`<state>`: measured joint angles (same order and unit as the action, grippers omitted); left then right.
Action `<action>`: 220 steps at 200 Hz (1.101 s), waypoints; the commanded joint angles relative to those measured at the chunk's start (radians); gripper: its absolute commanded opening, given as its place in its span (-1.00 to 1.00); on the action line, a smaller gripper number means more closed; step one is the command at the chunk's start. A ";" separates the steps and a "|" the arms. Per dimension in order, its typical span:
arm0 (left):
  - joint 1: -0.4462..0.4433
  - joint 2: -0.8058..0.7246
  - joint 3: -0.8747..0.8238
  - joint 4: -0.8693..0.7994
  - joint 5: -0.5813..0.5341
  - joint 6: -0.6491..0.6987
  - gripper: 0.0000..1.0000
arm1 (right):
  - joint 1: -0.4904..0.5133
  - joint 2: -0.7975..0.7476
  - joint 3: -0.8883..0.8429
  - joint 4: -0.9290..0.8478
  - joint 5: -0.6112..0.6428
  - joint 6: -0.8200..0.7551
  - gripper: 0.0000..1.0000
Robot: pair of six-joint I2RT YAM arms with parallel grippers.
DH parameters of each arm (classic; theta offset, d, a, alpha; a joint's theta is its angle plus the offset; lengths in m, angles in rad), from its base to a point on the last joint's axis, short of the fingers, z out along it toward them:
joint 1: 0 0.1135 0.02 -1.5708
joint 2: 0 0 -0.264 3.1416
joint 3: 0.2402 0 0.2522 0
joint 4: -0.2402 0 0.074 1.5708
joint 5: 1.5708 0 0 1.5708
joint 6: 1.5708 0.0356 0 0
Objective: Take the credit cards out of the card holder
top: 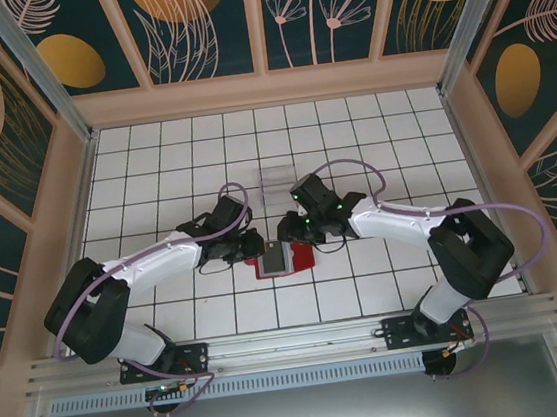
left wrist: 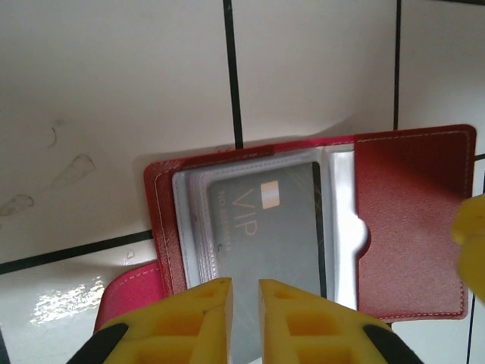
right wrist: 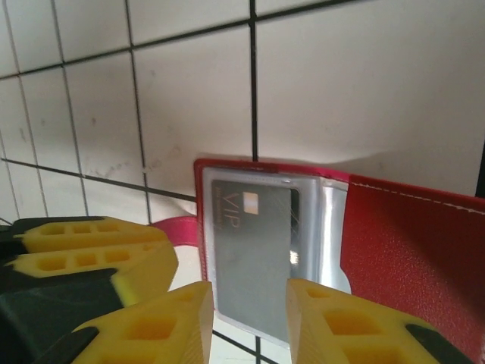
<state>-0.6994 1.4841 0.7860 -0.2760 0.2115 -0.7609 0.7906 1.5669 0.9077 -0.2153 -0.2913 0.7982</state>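
Wallet (top: 301,258) is lying open and flat on the white-tiled worktop (top: 381,136), right between my two arms and nearer my bases than the far wall. Both my wrists are crowded over it, one from each side.

From my left wrist I see a dark grey card (left wrist: 269,227) with "VIP" on it. It's tucked in a clear sleeve (left wrist: 345,227) inside the wallet, with the red flap next to it. The little red tab (left wrist: 132,292) pokes out from the wallet's edge by my left fingers (left wrist: 201,322).

My left jaws are pulled in to a thin slit, right over the near edge of the card. Honestly I can't tell if they're actually pinching it or just sitting above it.

My right jaws are clearly apart, with a decent gap. The sleeve end of the card (right wrist: 250,243) lies below that gap. I can't tell whether my right fingers (right wrist: 356,326) touch the wallet or not.

There's also a small clear box (top: 277,180) further out on the tiles, apart from the wallet.
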 commanded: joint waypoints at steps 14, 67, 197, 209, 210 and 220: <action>0.001 0.016 -0.043 0.062 0.026 -0.036 -0.64 | -0.010 0.026 -0.091 0.094 -0.054 0.015 -0.37; 0.001 0.019 -0.076 0.086 0.040 -0.064 -0.57 | -0.011 0.063 -0.189 0.137 -0.046 0.015 -0.38; 0.001 0.050 -0.080 0.060 -0.034 -0.042 -0.47 | -0.011 0.069 -0.199 0.113 -0.029 0.012 -0.36; 0.001 0.058 -0.092 0.080 -0.020 -0.046 -0.47 | -0.010 0.062 -0.200 0.113 -0.029 0.016 -0.36; 0.001 0.059 -0.092 0.081 -0.017 -0.046 -0.47 | -0.010 0.061 -0.200 0.114 -0.028 0.016 -0.36; 0.001 0.061 -0.099 0.093 -0.011 -0.049 -0.48 | -0.010 0.058 -0.197 0.112 -0.029 0.017 -0.37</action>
<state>-0.6994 1.5261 0.7082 -0.2012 0.1982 -0.8158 0.7830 1.6135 0.7338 -0.0616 -0.3424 0.8021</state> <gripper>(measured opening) 0.264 0.317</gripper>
